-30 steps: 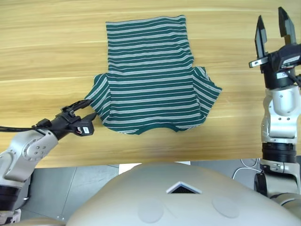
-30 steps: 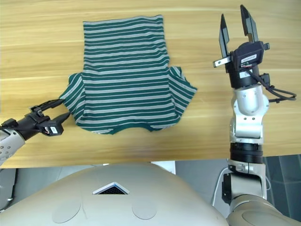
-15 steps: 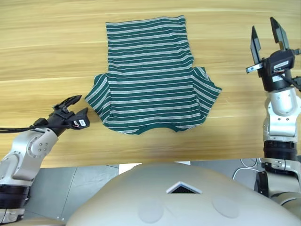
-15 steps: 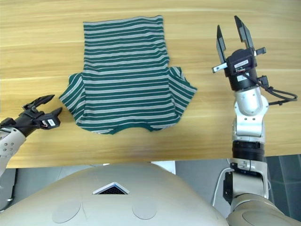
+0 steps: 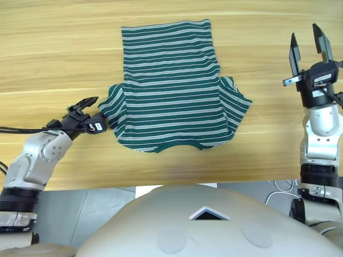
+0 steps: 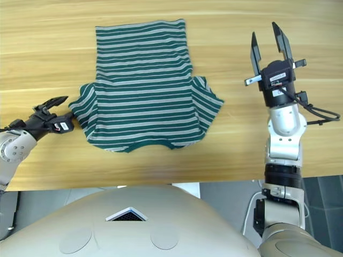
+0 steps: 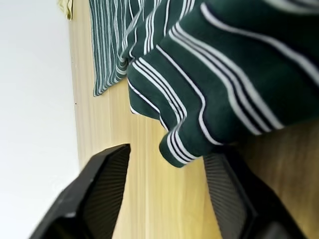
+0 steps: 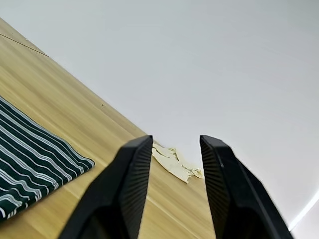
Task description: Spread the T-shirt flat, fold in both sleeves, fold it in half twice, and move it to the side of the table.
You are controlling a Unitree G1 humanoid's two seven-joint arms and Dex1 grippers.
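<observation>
T-shirt (image 5: pixel 171 85) lies spread mid-surface (image 5: pixel 53 53), collar twd robot, long axis running away from it. L jaws stand open at the L sleeve (image 5: pixel 111 104), its hem just between them, not gripped. R jaws, open w/ nothing in them, are raised well apart on the R side. L arm is nearer; I judge the sleeve folds inward, twd R.

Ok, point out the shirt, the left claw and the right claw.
shirt (image 5: pixel 170 85), left eye view, middle of its striped body.
left claw (image 5: pixel 101 113), left eye view, gap between its fingertips, at the sleeve's edge.
right claw (image 5: pixel 304 31), left eye view, gap between its open fingertips.
</observation>
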